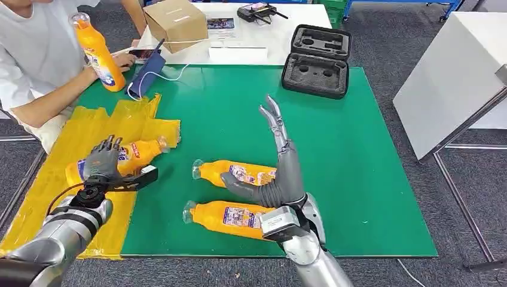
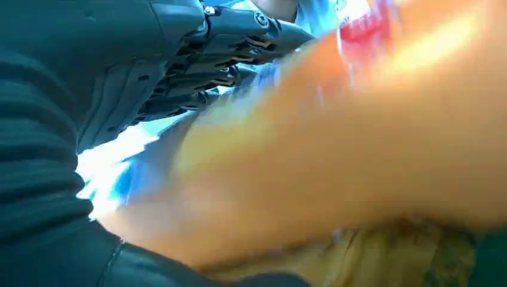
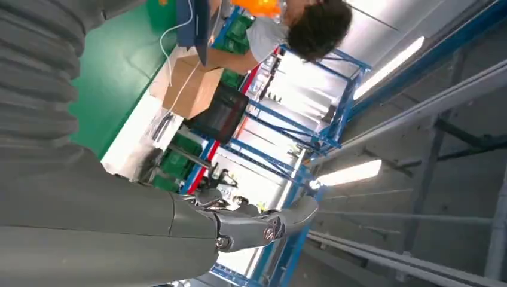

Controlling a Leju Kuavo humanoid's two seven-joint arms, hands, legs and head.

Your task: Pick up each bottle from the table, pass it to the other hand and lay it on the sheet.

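Left hand open beside an orange bottle (image 1: 128,156) on the yellow sheet (image 1: 72,143), right hand (image 1: 281,161) spread empty above two bottles (image 1: 230,194) on green mat (image 1: 359,179): probably risks rolling off.

Bare green mat (image 1: 370,179) right, two bottles (image 1: 236,173) lying centre, person's forearm (image 1: 66,95) over sheet (image 1: 78,143)

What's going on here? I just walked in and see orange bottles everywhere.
The left robot hand is open beside an orange bottle on the yellow sheet. The right robot hand is open and raised above two more bottles lying on the green mat. A person at the table's far side sits by another bottle standing upright.
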